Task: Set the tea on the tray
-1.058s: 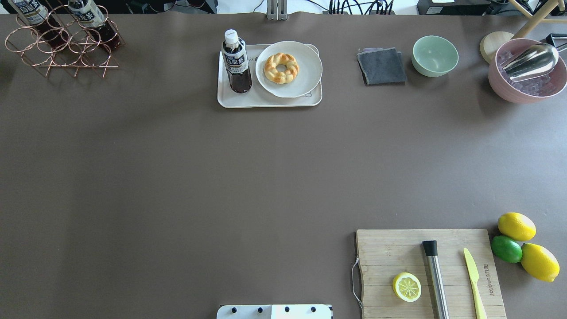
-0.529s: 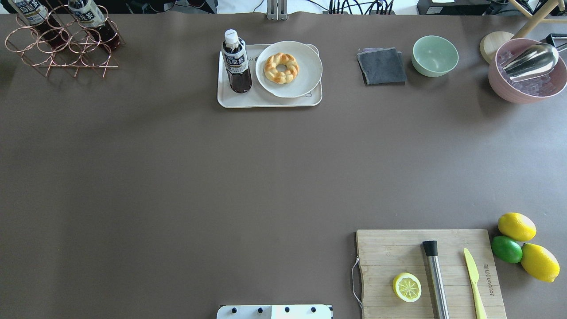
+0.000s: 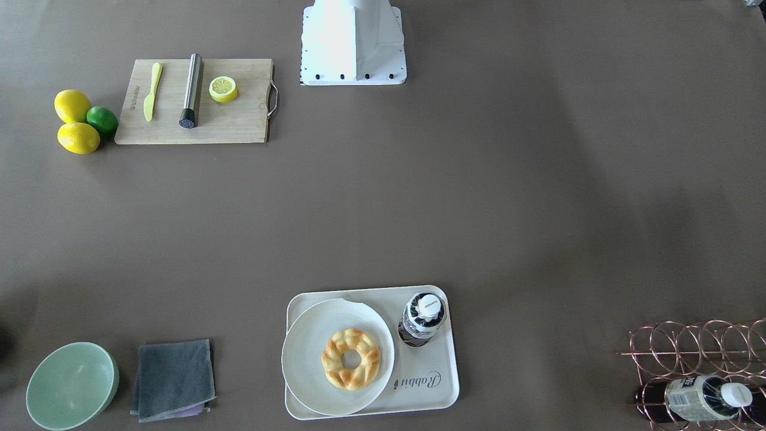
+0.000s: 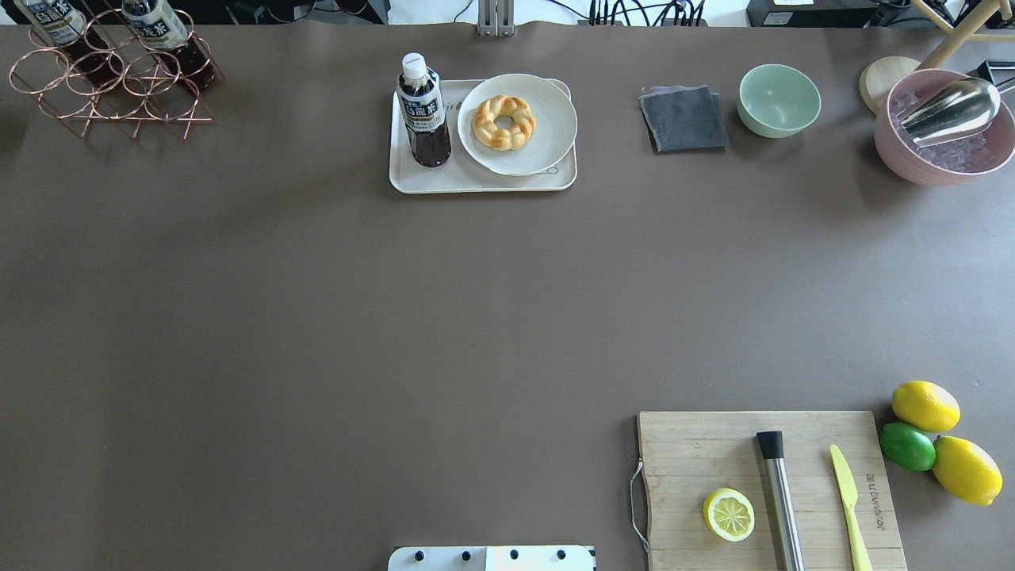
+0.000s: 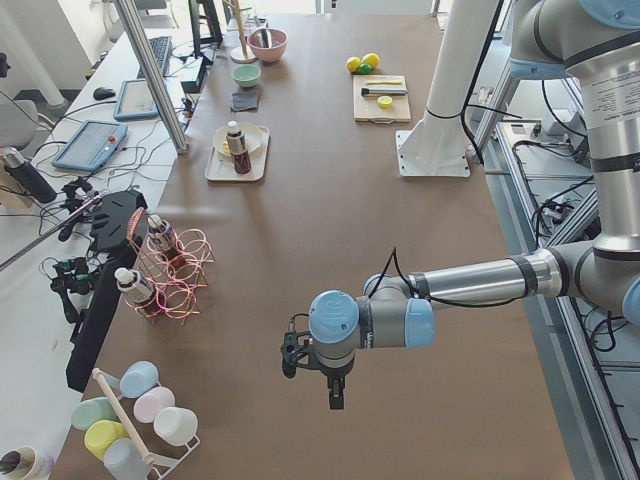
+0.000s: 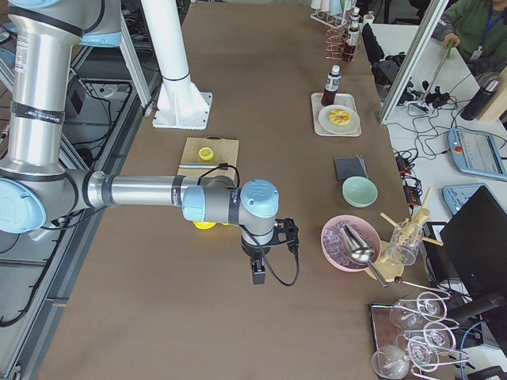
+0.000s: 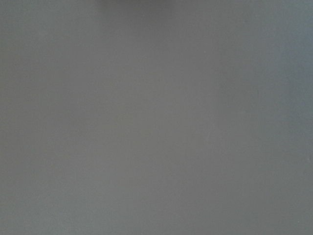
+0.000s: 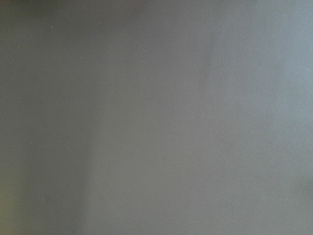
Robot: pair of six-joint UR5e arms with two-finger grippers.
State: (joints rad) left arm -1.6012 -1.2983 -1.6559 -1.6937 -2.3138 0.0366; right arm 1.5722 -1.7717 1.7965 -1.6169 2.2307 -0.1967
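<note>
Tea (image 4: 424, 111): small clear bottle, dark reddish-brown liquid, white screw cap, white-and-dark label; it stands upright on the tray (image 4: 476, 181), at the tray's left end in your overhead view, cap towards the far rim.

Tray: cream-white, rounded corners, raised rim; the script "Rabbit" reads in the front-facing view, but from overhead the bottle covers most of it. The plate carries a doughnut (image 4: 503, 121) and overlaps the tray's right rim. Tea sits just beside the plate; whether they touch, you cannot tell.

Hard to make out: label characters too small to read; two like bottles in the copper wire rack (image 4: 111, 87) are cut off by the overhead view's top edge; both wrist views give only plain grey-brown table surface.

Left gripper (image 5: 335, 392) and right gripper (image 6: 258, 273) show only in the side views, each pointing down over an end of the table (image 4: 317, 317), well apart from the tray; whether either is released or clenched, you cannot tell.

Room: tea stands close to the tray's left and near rims; a broad stretch of table lies between the tray and the cutting board (image 4: 714, 444) and robot base (image 4: 492, 557).
</note>
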